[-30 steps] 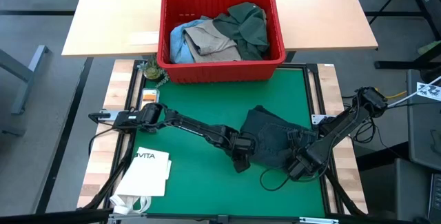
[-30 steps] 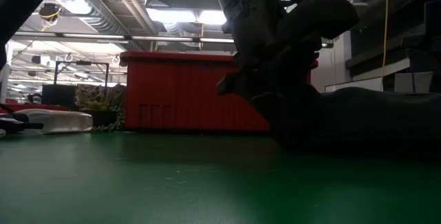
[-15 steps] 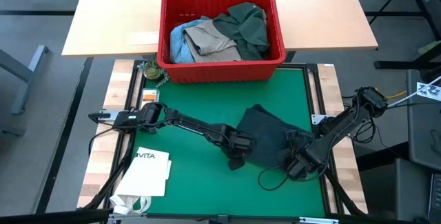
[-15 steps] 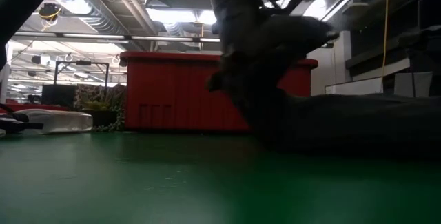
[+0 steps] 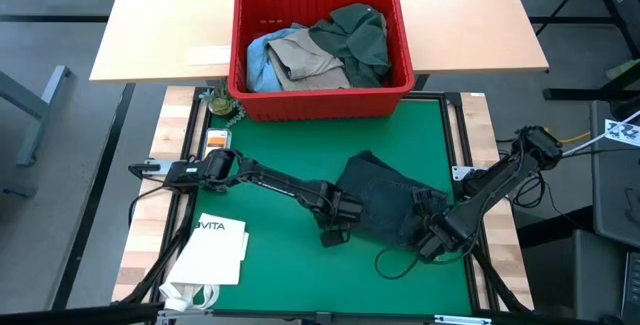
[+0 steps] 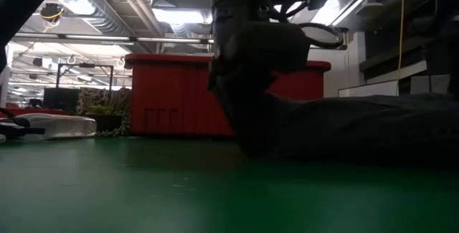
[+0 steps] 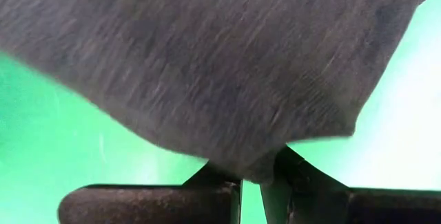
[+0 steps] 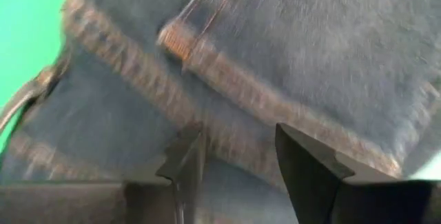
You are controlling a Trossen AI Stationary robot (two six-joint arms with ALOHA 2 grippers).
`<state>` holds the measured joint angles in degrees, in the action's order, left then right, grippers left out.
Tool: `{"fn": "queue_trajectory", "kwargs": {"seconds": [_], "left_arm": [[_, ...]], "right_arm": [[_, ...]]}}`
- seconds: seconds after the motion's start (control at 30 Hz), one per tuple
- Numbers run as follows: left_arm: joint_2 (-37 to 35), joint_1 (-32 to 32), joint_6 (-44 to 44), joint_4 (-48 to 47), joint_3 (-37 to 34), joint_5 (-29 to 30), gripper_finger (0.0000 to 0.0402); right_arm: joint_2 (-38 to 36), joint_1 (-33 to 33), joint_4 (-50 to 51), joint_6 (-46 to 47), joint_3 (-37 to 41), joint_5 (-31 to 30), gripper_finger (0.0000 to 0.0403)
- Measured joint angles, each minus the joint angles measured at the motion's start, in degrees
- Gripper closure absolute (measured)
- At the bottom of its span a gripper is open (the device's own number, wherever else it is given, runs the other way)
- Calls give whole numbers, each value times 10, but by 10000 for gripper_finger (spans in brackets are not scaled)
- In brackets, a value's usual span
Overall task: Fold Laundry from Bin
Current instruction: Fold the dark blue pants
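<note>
Left gripper (image 5: 333, 227) pinched tight on edge of dark trousers (image 5: 385, 205) over green mat (image 5: 290, 145). Right gripper (image 8: 234, 156) jaws parted, straddling trouser waistband.

Two dark, jointed arms, matte black all over; the left tool (image 7: 258, 182) shows blunt black fingers (image 7: 207, 193), and a thin black cable trails beside the right arm.
</note>
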<state>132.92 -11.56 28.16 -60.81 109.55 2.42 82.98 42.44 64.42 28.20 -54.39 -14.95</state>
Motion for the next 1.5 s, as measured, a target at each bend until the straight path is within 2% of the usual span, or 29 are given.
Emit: {"fn": "queue_trajectory", "kwargs": {"seconds": [0.17, 0.33, 0.63, 0.77, 0.93, 1.17, 1.27, 1.33, 1.4, 1.5], "left_arm": [[0, -2, 2, -9, -1, -6, 374], [0, -3, 2, -8, -1, -5, 374], [1, -3, -1, -6, -1, -5, 374], [1, -3, -12, -17, 0, -5, 374], [1, -9, -68, -40, 1, -4, 374], [1, -24, -140, -54, 2, 0, 373], [1, -30, -159, -60, 1, 0, 362], [2, -33, -167, -115, -5, -12, 349], [6, -37, -165, -108, -5, -14, 331], [3, -36, -159, -160, -3, -12, 299]], "right_arm": [[0, 2, 23, -18, -61, -29, 224], [0, 46, -16, -18, -75, -32, 224], [30, 133, -198, 50, 23, -47, 224], [69, 144, -251, 94, 73, -14, 224], [99, 141, -249, 116, 98, 12, 224], [83, 141, -243, 113, 99, 24, 223], [78, 141, -243, 114, 99, 23, 223], [77, 142, -230, 117, 101, 40, 224], [77, 143, -227, 120, 101, 60, 224], [77, 142, -227, 123, 101, 70, 224]]}}
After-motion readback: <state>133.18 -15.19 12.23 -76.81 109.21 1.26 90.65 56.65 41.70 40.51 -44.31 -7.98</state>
